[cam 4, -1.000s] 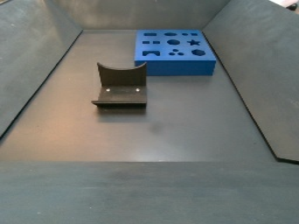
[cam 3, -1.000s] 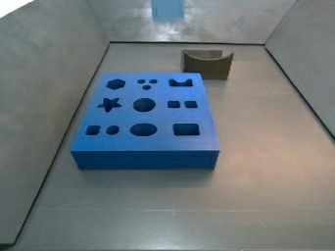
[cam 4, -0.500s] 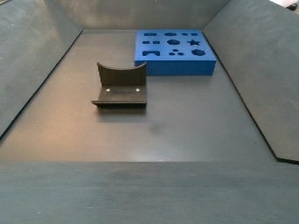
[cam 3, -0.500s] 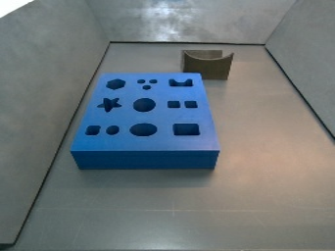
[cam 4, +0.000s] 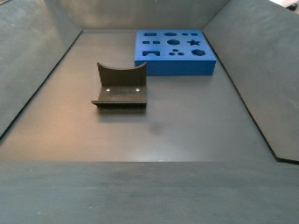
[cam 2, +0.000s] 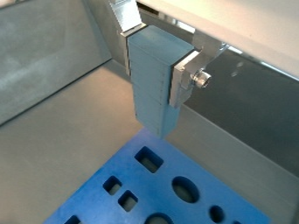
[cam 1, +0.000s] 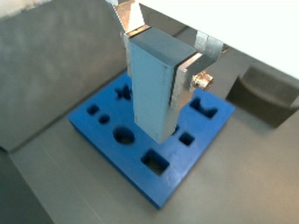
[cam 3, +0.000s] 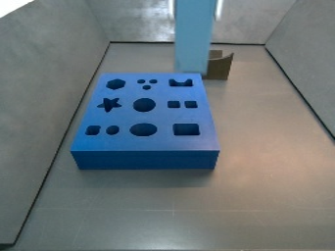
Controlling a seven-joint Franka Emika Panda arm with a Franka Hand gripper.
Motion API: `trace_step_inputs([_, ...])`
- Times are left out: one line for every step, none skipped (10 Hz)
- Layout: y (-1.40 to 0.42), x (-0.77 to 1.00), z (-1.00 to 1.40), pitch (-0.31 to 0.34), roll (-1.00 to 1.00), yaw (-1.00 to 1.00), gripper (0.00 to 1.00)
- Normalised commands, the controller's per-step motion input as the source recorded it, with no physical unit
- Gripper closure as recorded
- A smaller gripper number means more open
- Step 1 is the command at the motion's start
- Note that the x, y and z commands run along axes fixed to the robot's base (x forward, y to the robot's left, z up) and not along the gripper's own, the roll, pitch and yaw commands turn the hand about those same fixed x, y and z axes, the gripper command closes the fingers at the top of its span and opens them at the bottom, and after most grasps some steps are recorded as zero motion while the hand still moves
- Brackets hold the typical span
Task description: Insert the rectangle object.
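End effector (cam 1: 162,54): silver finger plates clamp the block near its top, one per side; seen in both wrist views (cam 2: 152,48). Out of frame in the side views, save for the finger tips at the top edge of one.
Block (cam 1: 152,87): light-blue rect. bar, held, hanging clear above the board; also in a side view (cam 3: 197,37), where only its lower length enters from the top edge.
Long axis: approx. vertical, running straight down from the fingers, lower end free.
Board (cam 1: 149,144): blue, flat on bench, shaped holes facing up; also in side views (cam 3: 144,118) (cam 4: 176,51).
Key relation: block's lower end is above the board w/ a gap; no contact. In a wrist view (cam 2: 155,118) it sits over the board's edge, not yet over a hole.
Target (judged): a rect. hole (cam 1: 155,160); which of the rect. holes fits, can't tell.
Next move (judged): shift sideways to align over slot, keep axis vertical, then lower.
Brown U-piece (cam 4: 119,86): on bench, well apart from board; not involved.
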Motion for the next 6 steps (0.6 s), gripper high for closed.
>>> trace_step_inputs([0.01, 0.72, -0.88, 0.0, 0.04, 0.19, 1.0])
trace_step_inputs([0.0, 0.53, -0.72, 0.0, 0.27, 0.25, 1.0])
trace_step_inputs([0.0, 0.37, -0.55, 0.0, 0.35, 0.3, 1.0])
trace_step_inputs([0.0, 0.35, -0.44, 0.0, 0.4, 0.21, 1.0])
trace_step_inputs([-0.07, 0.31, -0.51, 0.013, 0.41, 0.0, 1.0])
trace_step_inputs([0.0, 0.0, -0.67, 0.013, 0.27, -0.17, 1.0])
